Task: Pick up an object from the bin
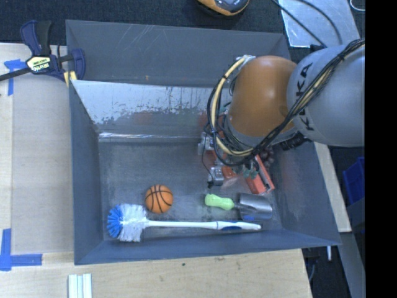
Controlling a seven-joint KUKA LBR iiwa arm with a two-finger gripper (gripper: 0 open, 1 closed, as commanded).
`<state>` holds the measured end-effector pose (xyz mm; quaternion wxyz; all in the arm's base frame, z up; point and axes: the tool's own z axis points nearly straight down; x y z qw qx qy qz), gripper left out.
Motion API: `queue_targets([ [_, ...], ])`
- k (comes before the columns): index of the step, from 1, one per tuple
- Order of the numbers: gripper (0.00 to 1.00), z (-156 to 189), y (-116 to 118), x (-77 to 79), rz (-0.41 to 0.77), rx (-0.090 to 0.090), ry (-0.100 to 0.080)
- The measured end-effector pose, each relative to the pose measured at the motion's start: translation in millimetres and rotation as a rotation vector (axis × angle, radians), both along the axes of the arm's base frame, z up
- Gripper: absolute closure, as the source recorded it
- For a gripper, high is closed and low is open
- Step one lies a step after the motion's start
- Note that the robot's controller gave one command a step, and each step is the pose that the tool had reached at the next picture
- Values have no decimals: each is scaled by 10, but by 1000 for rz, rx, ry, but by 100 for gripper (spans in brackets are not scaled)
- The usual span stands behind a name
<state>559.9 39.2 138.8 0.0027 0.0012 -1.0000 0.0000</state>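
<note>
My gripper (215, 176) hangs low over the right half of the bin, under the arm's wrist. Right beside it, partly hidden by the wrist, lies a red-orange thing (251, 177) with a dark part on it. Just below the gripper a small light-green piece (218, 201) rests on the floor. A grey metallic cylinder (255, 205) lies to the right of the green piece, touching it. I see nothing held in the gripper.
A small orange basketball (159, 198) sits left of centre. Along the front wall lies a white-handled brush (205, 225) with its blue-and-white bristle head (124, 222) at the left. The arm and its cables cover the bin's right rear part.
</note>
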Motion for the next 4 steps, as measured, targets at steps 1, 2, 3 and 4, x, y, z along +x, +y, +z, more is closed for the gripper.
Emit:
queue_targets([
  [1,0,48,-1,19,-1,0,-9],
  [2,0,-333,-623,226,-87,8,-9],
  [3,0,-662,-641,202,-104,21,-23],
  [4,0,-629,-686,322,-141,29,-18],
])
